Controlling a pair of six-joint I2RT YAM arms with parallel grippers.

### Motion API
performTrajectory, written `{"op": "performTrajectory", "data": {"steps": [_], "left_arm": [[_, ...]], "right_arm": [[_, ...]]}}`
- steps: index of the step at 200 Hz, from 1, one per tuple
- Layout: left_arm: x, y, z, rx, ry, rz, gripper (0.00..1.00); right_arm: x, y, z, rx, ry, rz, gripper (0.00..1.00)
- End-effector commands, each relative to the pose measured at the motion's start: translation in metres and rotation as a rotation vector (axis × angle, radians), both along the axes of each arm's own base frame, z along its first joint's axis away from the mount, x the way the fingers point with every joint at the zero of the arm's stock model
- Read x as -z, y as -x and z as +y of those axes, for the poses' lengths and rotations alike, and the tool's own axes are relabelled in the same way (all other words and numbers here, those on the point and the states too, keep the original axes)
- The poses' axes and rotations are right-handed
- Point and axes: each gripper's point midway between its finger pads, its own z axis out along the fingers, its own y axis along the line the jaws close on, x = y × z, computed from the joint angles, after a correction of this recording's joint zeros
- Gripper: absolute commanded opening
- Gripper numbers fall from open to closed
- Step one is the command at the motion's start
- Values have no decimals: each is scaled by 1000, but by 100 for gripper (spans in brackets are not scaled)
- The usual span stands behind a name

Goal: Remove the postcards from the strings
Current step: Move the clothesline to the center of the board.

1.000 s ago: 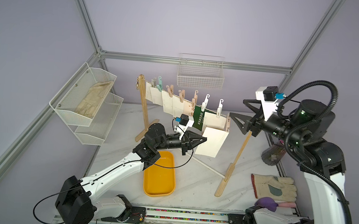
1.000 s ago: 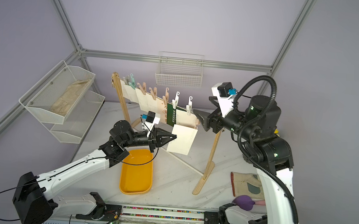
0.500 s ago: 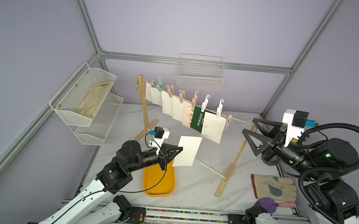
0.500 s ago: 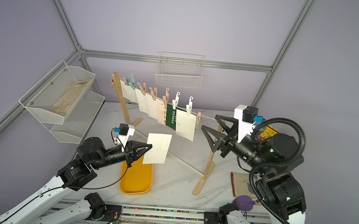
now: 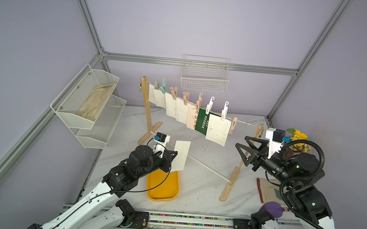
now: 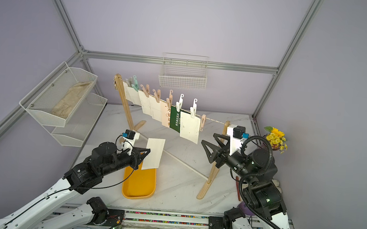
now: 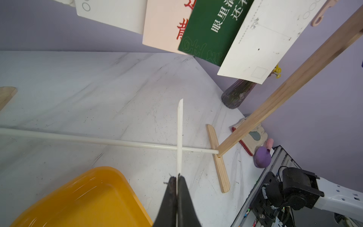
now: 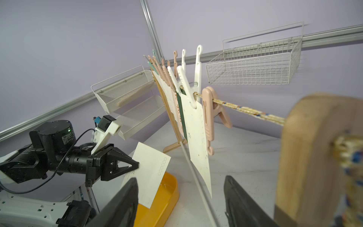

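Postcard in hand first: your left gripper (image 5: 175, 153) is clamped on one edge of a loose white rectangular postcard (image 5: 181, 155), long axis upright, its lower corner over the far end of the yellow plastic tray (image 5: 162, 191), which stretches back toward the robot's base. Your right gripper (image 5: 241, 141) stands parted and empty, nearer the thin pale twisted string (image 5: 245, 123), where the other postcards (image 5: 217, 131) hang pegged.

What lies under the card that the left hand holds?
Roughly below the card, held by the left hand, lies the yellow tray. Its visible part holds nothing; the card and the arm cover its far end in both top views.
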Motion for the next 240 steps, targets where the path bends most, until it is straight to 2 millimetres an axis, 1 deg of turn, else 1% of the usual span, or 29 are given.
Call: {"op": "performTrajectory", "data": {"steps": [1,25,80,114,143,195,240], "left_arm": [[1,-3,1,-17,23,-18,0],[3,-3,-2,-8,28,-22,0],[3,0,-4,12,54,-38,0],[4,2,-2,6,67,-43,0],[4,0,-5,13,78,-41,0],[5,-2,-15,43,101,-31,0],[6,-2,-17,50,113,-32,0]], "right_arm": [[-24,-10,-5,47,-77,-88,71],[-23,-23,0,49,-62,-84,74],[-35,-53,3,96,17,-126,81],[-37,-64,1,129,63,-140,85],[-38,-73,-2,164,76,-143,87],[-25,-86,-1,178,-13,-107,87],[-24,-97,-8,232,-115,-108,87]]}}
